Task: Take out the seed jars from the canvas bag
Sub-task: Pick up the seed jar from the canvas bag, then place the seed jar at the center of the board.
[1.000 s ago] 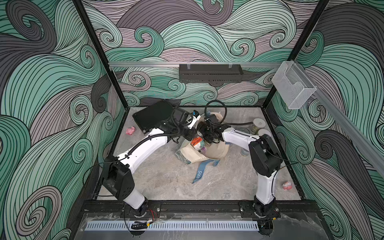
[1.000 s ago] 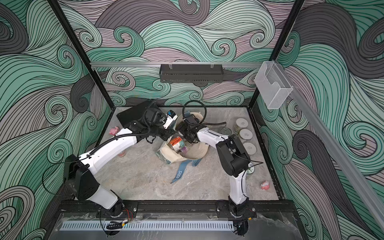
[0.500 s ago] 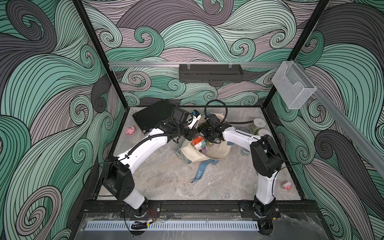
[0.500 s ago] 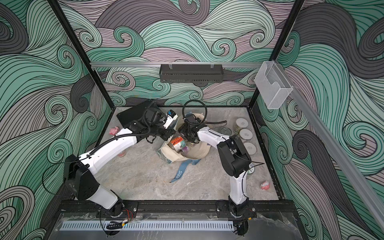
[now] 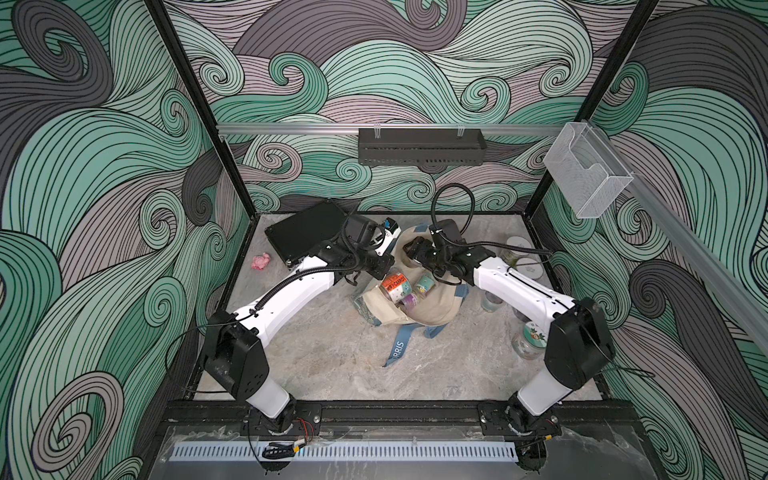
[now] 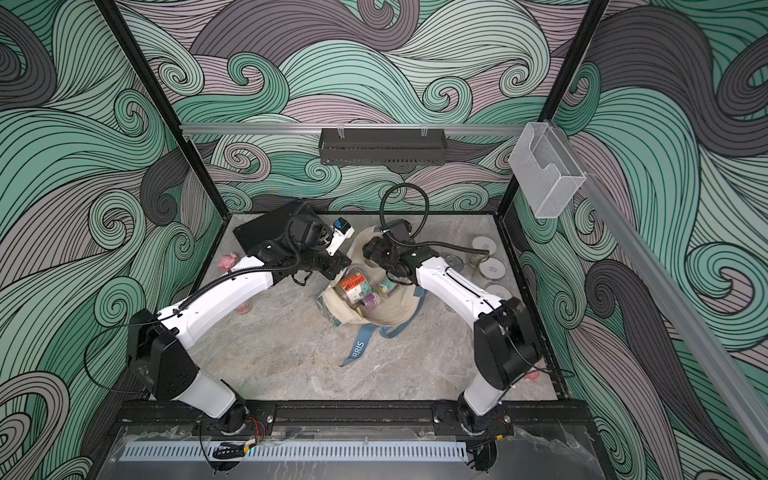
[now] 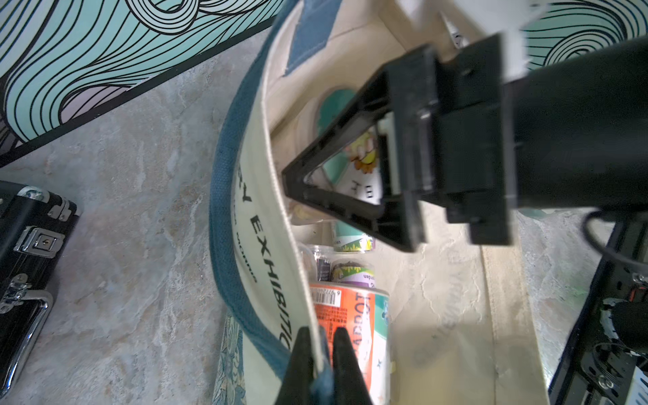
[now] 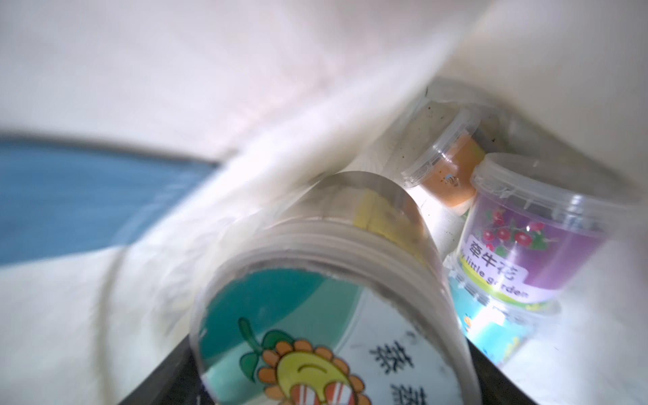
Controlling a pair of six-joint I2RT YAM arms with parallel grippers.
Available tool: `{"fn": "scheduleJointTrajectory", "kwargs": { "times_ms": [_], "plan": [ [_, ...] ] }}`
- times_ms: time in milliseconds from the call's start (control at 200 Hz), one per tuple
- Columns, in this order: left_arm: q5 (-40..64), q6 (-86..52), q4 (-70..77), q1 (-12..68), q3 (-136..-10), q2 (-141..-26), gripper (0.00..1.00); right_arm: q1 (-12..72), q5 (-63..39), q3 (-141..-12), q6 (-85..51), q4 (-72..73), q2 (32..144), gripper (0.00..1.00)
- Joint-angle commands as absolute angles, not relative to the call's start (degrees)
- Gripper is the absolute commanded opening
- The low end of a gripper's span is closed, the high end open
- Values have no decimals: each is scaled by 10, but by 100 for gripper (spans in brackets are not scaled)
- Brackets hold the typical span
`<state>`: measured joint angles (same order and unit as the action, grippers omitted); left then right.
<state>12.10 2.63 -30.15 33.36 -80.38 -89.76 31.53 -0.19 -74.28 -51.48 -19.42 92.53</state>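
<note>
Canvas bag (image 5: 434, 309) lies slumped between the arms, its mouth held up by the left gripper (image 7: 321, 340), which stays pinched tight on the rim. Right gripper (image 7: 298, 182), wide a second ago, is now drawn in around the sunflower-lid jar (image 8: 315, 350) inside the bag. The grip looks made, so lift-out should be next. Carrot-label jar (image 5: 395, 286) and smaller purple-label jar (image 8: 533, 245) remain inside.

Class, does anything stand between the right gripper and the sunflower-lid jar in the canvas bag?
Nothing visible does. The right gripper is inside the canvas bag, right at the sunflower-lid jar; the left gripper pinches the bag's rim.
</note>
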Motion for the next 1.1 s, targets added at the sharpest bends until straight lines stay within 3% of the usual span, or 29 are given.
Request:
{"fn": "scheduleJointTrajectory", "kwargs": {
  "times_ms": [0,285,730,1096],
  "plan": [
    [103,15,-312,326,-816,-899,5,312,-2,-728,-471,-202,874,64],
    [64,0,-322,312,-825,-910,5,311,-27,-710,-392,-305,758,64],
    [53,-23,-331,288,-836,-925,4,274,56,-604,-341,-536,521,65],
    [65,-26,-330,284,-836,-922,4,193,72,-496,-379,-547,519,66]
  ]
}}
